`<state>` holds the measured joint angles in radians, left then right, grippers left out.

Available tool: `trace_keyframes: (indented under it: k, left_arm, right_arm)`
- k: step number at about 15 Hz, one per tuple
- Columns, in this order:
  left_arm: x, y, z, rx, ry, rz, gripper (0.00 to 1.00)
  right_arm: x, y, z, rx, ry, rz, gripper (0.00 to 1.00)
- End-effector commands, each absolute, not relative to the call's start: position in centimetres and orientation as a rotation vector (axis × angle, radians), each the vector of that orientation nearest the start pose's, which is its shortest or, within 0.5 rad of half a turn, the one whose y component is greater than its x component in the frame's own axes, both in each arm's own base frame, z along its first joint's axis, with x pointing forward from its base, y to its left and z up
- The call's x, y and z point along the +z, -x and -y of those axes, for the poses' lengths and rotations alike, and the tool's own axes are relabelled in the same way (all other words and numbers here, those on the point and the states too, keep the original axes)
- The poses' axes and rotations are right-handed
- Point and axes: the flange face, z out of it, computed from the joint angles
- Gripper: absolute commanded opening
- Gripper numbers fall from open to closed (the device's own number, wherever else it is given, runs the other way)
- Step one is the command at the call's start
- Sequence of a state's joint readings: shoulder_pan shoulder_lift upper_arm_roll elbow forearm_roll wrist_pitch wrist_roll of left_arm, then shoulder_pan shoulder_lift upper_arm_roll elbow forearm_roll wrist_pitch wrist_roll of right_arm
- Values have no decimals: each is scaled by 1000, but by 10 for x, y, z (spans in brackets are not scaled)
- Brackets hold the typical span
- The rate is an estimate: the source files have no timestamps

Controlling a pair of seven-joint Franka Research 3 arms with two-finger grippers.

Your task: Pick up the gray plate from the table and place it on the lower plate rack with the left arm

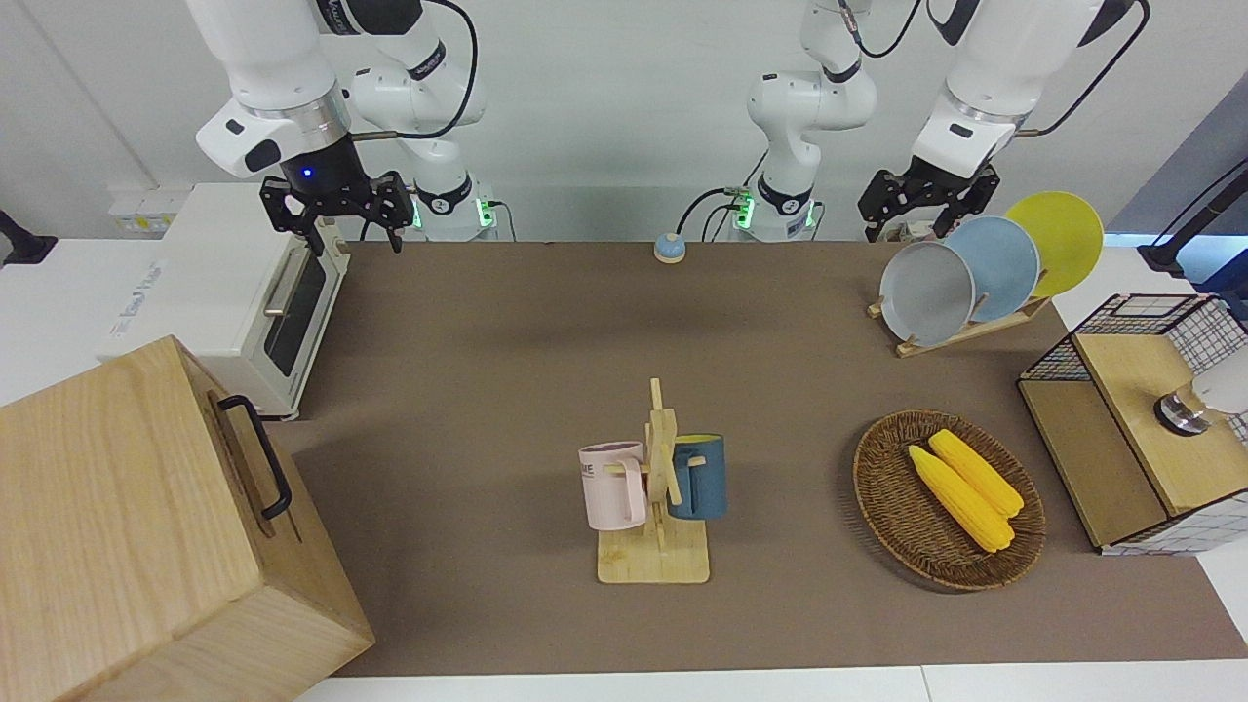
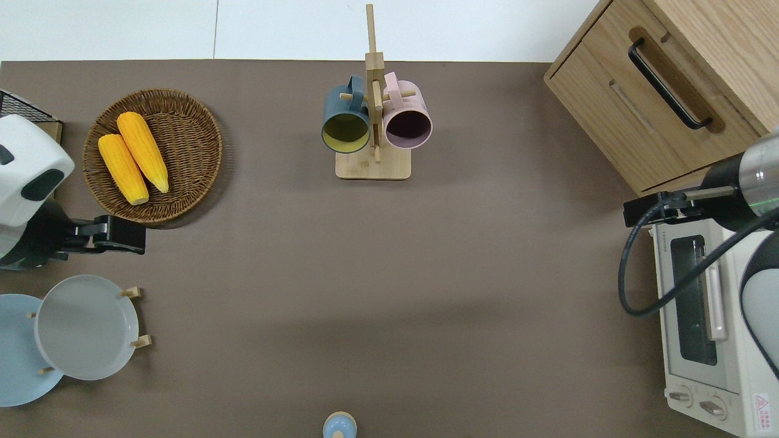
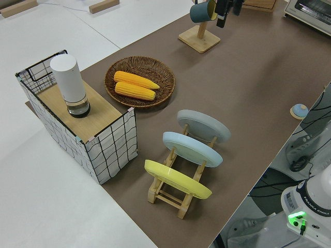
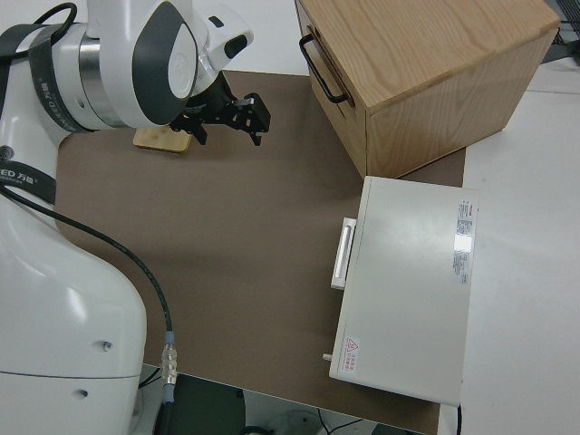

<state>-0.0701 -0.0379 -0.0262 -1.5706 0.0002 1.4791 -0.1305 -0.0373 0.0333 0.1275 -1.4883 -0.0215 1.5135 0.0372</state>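
At the left arm's end of the surface (image 1: 546, 370), gray plate (image 1: 926, 292) standing in the lower plate rack (image 1: 960, 331), left end effector (image 1: 926, 200) above it, fingers spread, empty, right arm parked.

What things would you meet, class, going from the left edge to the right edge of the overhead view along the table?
Light blue plate → gray plate → corn basket → wooden mug tree → wooden cabinet → toaster oven.

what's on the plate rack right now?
Three plates stand in the plate rack: gray plate, light blue plate, yellow plate. Most of its rails and pegs are covered by them.
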Motion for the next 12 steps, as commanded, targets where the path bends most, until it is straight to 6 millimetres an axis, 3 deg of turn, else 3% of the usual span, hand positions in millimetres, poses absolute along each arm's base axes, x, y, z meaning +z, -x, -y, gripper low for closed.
trace_keyframes:
  k: [1, 4, 12]
  left_arm:
    - [626, -522, 55, 32, 3144, 24, 1000]
    - [618, -525, 55, 1, 3072, 4, 1000]
    - [624, -518, 55, 4, 3079, 34, 1000]
  right_arm:
    - [643, -559, -45, 17, 3160, 58, 983]
    - [643, -559, -45, 17, 3160, 58, 983]
    - [643, -559, -45, 19, 3160, 58, 983]
